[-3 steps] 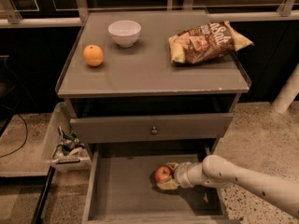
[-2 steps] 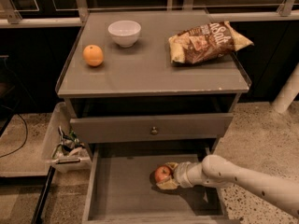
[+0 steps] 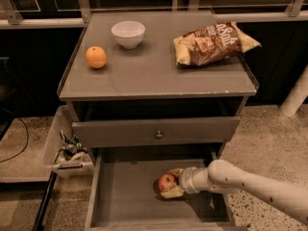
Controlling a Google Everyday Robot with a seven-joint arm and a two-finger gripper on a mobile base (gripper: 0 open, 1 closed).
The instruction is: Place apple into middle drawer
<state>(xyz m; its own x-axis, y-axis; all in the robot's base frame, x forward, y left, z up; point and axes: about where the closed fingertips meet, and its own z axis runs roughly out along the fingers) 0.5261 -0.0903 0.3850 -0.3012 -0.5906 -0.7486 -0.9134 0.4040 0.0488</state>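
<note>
Arm (image 3: pixel 250 184) enters from lower right, low and level; gripper (image 3: pixel 170 183) releases apple (image 3: pixel 166 181) in open drawer (image 3: pixel 120 198); orange (image 3: pixel 96 57) on tabletop (image 3: pixel 144 78) above.

Cabinet top (image 3: pixel 154 76) holds orange (image 3: pixel 96 57), bowl (image 3: pixel 128 34), chips (image 3: pixel 214 43); gripper (image 3: pixel 171 183) jaws release apple (image 3: pixel 165 181) in drawer (image 3: pixel 125 196).

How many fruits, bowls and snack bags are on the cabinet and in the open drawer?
Fruits: 2, the orange on top and the apple in the open drawer, with the robot's pincer right at it.
Bowls: 1, the white bowl.
Snack bags: 1, the chip bag.
Total: 4.
</note>
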